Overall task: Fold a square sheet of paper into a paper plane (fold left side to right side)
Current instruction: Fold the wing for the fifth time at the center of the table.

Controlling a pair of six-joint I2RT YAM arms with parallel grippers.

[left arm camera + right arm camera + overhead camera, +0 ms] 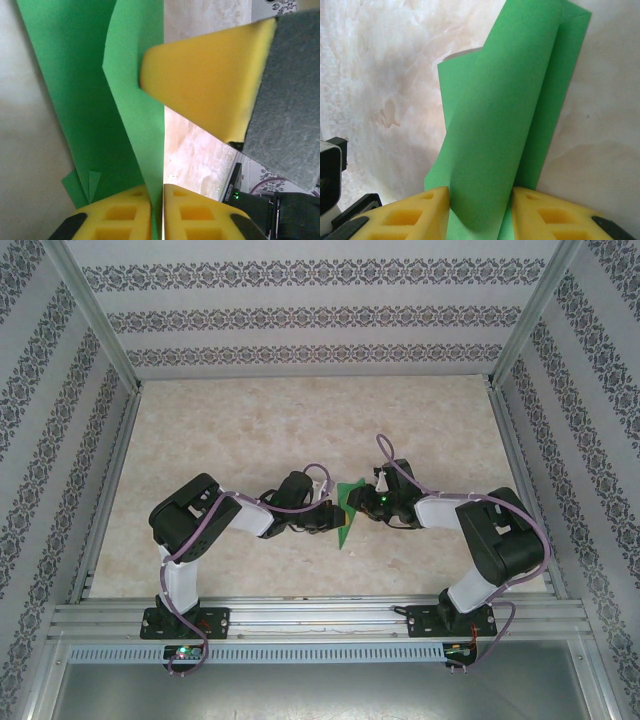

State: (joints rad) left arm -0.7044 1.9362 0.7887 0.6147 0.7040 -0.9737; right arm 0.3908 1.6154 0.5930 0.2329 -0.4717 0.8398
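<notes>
Your left end effector [157,192] is pinched shut on the near edge of the square sheet of paper [85,100], its pads almost meeting with only the green layer between them. Your right end effector [480,195] straddles a bulging fold with its jaws apart, and you cannot tell whether it truly squeezes. The sheet sits between the two, over the middle of the tabletop [300,430]. It is creased into layers, with one flap curling free. Expect it to be light, limp and slippery against foam, so it will buckle rather than push. Take it along a crease or near a corner and pinch gently, because a hard tug could tear it.
</notes>
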